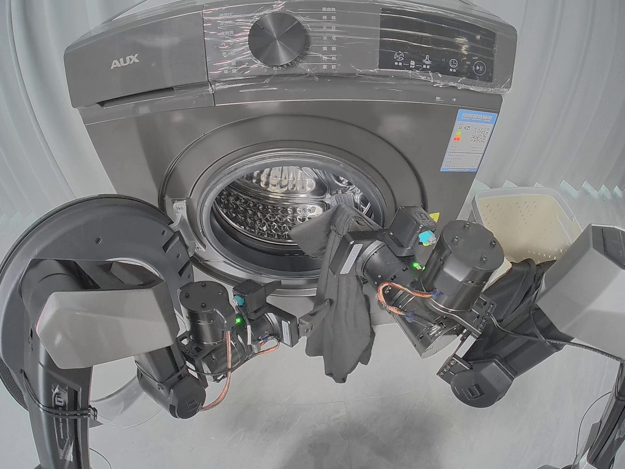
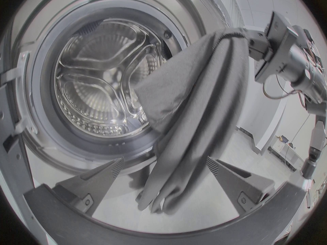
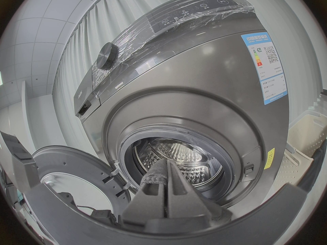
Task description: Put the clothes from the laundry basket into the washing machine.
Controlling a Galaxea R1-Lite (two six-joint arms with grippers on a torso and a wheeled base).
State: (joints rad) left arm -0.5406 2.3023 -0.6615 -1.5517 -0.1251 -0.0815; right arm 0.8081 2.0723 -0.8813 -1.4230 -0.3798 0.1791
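The right claw [image 1: 340, 224] holds a dark cloth [image 1: 342, 324] just outside the washing machine [image 1: 293, 118]. The left claw [image 2: 163, 174] is wide. The drum [image 1: 273, 213] looks empty, and the laundry basket [image 1: 521, 193] holds more.

Dark grey cloth garment [image 1: 342, 320] hanging before the grey metal front-loading washing machine [image 1: 293, 118].
The garment is hanging from the clamped right gripper [image 3: 167, 188], just in front of the mouth of the round perforated steel drum [image 1: 280, 203]. Its lower part is dangling just by the spread-open left gripper [image 2: 163, 161], below the opening. The round grey door [image 1: 97, 229] is standing swung out to the machine's left. The cream perforated plastic laundry basket [image 1: 527, 223] is sitting just right of the machine, with dark clothes [image 1: 521, 281] lying in it.
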